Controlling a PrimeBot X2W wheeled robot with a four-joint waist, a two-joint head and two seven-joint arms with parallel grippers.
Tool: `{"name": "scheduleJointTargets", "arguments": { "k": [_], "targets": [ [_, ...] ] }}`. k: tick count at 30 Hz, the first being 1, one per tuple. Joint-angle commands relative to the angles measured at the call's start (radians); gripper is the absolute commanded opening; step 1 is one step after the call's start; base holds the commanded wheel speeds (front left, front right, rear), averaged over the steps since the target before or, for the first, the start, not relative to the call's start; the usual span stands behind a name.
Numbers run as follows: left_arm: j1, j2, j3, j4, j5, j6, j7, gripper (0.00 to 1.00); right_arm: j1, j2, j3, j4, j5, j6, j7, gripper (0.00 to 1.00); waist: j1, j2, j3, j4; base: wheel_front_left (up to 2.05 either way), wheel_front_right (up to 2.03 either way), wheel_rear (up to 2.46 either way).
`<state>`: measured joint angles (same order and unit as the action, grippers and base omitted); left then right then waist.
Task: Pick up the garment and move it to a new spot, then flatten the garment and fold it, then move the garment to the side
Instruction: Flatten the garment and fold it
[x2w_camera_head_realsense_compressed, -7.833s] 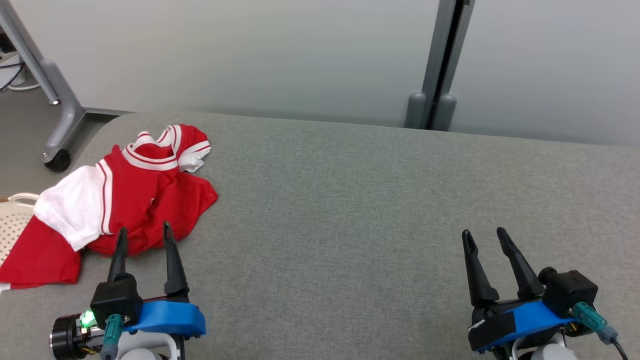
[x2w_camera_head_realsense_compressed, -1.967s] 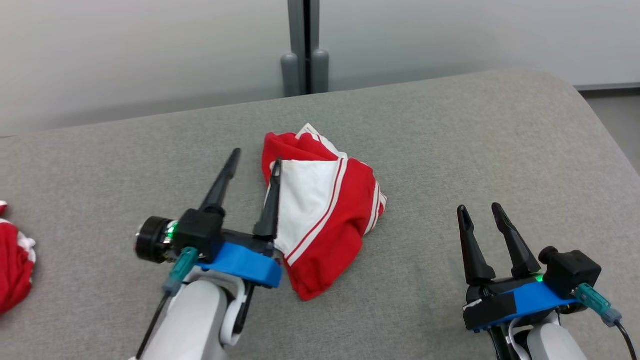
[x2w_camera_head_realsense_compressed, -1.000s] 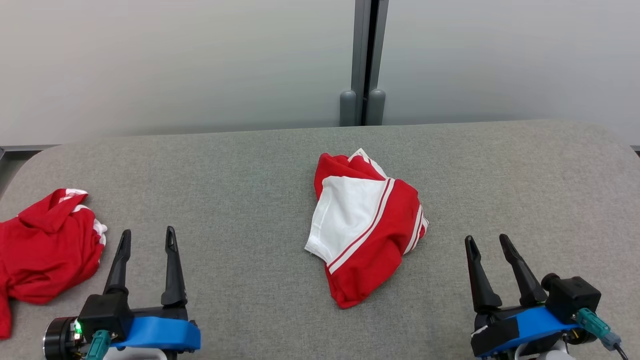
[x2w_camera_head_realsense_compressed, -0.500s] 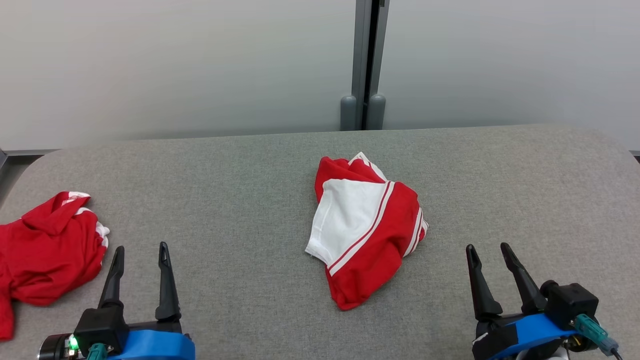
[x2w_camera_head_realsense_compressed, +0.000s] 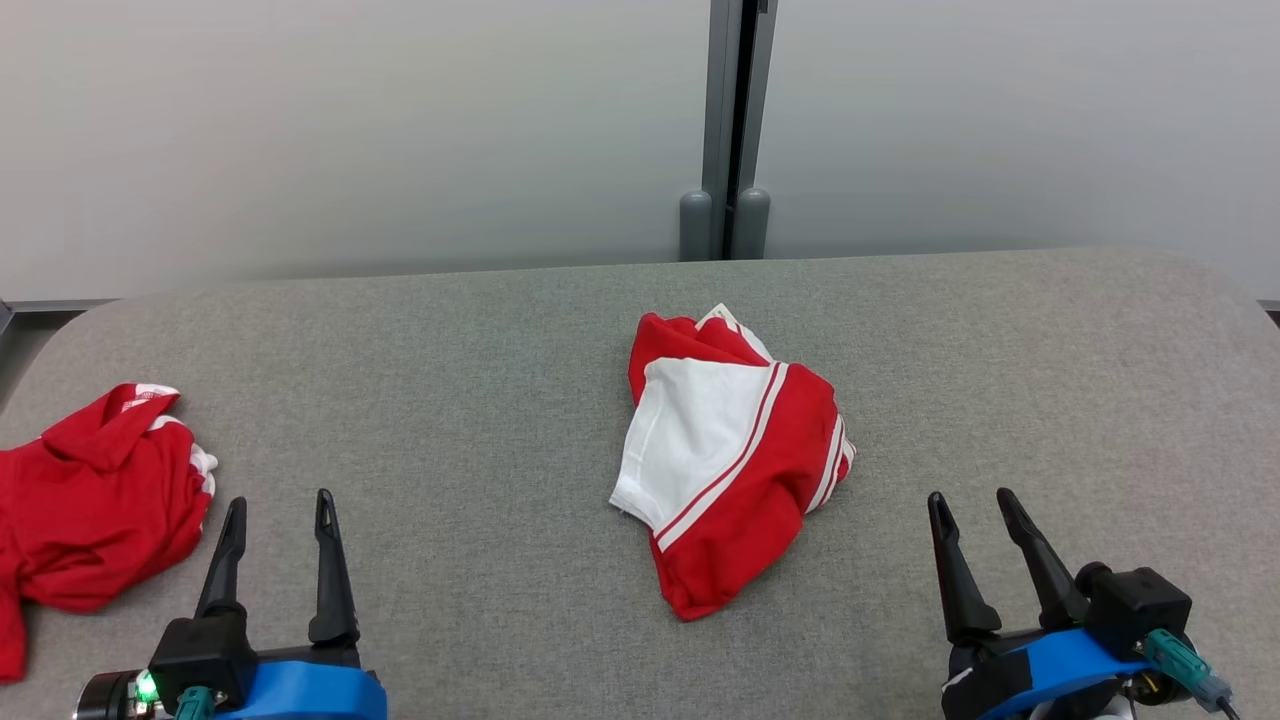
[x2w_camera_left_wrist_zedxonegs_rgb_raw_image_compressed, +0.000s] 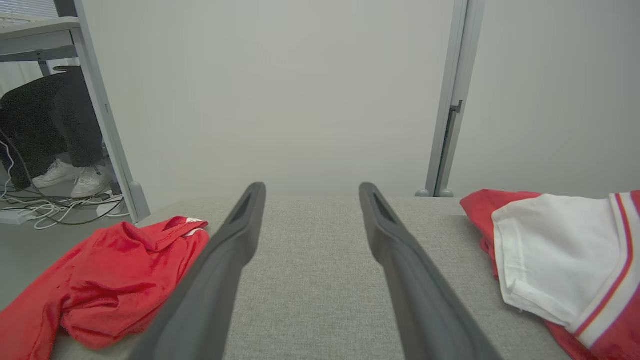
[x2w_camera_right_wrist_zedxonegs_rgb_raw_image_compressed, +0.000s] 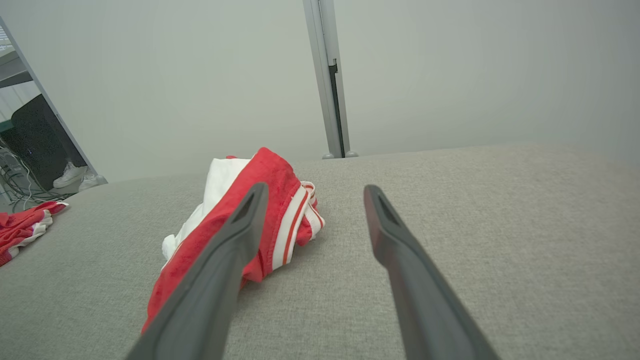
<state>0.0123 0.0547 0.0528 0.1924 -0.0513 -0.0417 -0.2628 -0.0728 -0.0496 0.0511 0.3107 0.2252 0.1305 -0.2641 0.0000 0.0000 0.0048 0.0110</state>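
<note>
The crumpled red-and-white cloth garment (x2w_camera_head_realsense_compressed: 735, 460) is shown bunched at the centre of the grey fabric surface (x2w_camera_head_realsense_compressed: 480, 380), with the left gripper (x2w_camera_head_realsense_compressed: 280, 500) and right gripper (x2w_camera_head_realsense_compressed: 969, 495) parted and empty nearer; for flattening, opposite edges are best pinched and drawn apart.

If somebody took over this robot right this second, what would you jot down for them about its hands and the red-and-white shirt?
Left hand: open, empty, at the near left of the grey table.
Right hand: open, empty, at the near right.
Red-and-white garment: bunched up at mid-table between the hands, touched by neither. Another red garment lies at the table's left end.
Done: apparently the move to a new spot.
Left: flatten it, fold it, move it aside.
</note>
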Motion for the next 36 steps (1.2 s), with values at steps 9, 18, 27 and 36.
{"name": "scheduleJointTargets", "arguments": {
  "k": [9,18,27,36],
  "targets": [
    [-0.019,-0.003,0.006,0.012,0.005,-0.006,-0.003,1.0,0.004,-0.001,0.0,0.009,-0.005,0.0,-0.001,1.0,0.0,0.0,0.001,0.001,0.0,0.0,0.0],
    [-0.024,-0.004,0.006,0.014,0.0,-0.003,-0.003,1.0,-0.01,-0.001,0.005,0.014,-0.011,0.0,-0.001,1.0,0.0,0.0,0.0,0.003,0.0,0.0,0.0],
    [-0.034,-0.005,-0.009,0.021,-0.005,-0.007,-0.003,1.0,-0.126,-0.001,0.077,0.036,-0.04,0.0,-0.001,1.0,0.0,0.0,0.009,0.017,0.0,0.0,0.0],
    [-0.069,-0.005,-0.044,0.026,-0.024,0.004,-0.003,1.0,-0.365,-0.014,0.126,0.245,-0.116,0.0,0.0,1.0,0.0,0.0,0.058,0.064,0.0,0.0,0.0]
  ]
}}
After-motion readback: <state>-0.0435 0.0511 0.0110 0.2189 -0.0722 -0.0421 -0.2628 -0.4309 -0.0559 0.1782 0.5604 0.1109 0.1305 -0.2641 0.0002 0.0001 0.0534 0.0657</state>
